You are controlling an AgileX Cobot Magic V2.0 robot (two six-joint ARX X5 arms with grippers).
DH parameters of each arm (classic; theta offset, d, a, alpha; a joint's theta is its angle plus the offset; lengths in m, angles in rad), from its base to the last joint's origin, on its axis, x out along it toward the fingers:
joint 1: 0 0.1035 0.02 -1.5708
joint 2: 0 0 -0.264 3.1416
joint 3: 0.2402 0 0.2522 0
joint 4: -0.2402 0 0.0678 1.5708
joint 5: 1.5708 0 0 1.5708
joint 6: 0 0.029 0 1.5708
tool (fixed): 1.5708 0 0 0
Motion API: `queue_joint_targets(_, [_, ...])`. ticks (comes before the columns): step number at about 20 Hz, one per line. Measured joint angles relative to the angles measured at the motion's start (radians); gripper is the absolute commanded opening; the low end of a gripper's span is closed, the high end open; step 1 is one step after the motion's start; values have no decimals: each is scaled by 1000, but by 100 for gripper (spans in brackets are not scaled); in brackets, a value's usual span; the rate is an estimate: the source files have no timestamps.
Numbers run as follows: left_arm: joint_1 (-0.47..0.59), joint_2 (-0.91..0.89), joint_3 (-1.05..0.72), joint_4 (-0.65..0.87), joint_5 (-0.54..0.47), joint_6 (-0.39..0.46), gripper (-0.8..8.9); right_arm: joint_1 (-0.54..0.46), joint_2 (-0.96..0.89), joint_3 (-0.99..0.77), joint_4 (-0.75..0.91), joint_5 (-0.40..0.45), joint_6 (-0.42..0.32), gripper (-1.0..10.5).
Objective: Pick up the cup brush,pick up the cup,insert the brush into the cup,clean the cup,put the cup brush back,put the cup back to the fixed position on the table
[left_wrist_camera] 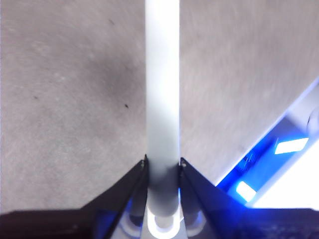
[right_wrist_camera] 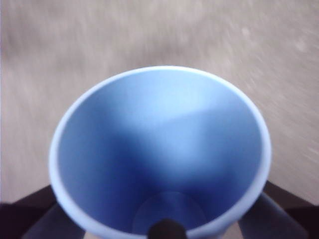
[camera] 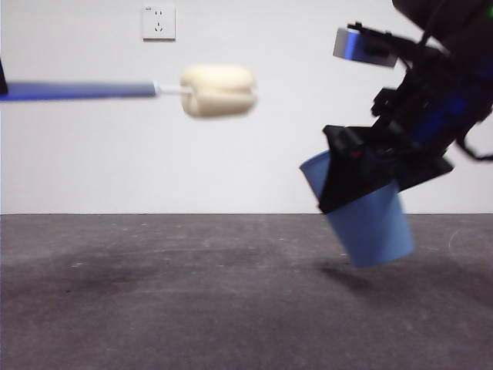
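The left hand [left_wrist_camera: 163,167] grasps the cup brush [camera: 218,90] level, sponge head pointing at the blue cup [camera: 368,220], which the right hand [camera: 362,173] clenches, tilted mouth-first toward it above the worktop [camera: 192,308], seemingly for insertion, though motion blur hides detail.

You see even, bright light, motion blur smearing both wrist views, glare whitening the cup brush [left_wrist_camera: 162,99], and soft shadows on the table [camera: 154,293].
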Motion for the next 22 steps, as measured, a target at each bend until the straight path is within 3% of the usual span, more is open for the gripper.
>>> queue_joint_targets(3, [0,74,0,-5,5,116,-9,38,-20,63,-241,154,-116,-13])
queue_joint_targets(6, [0,135,0,-5,37,181,-9,79,-18,74,-402,301,-249,-13])
queue_joint_targets(13, [-84,206,0,-4,117,214,-9,180,-17,76,-415,526,-494,-13])
queue_joint_targets(17, [-136,225,0,8,132,211,-9,221,-17,91,-416,600,-593,-13])
queue_joint_targets(22, [-175,241,0,53,132,181,-9,282,-8,91,-416,614,-629,-13])
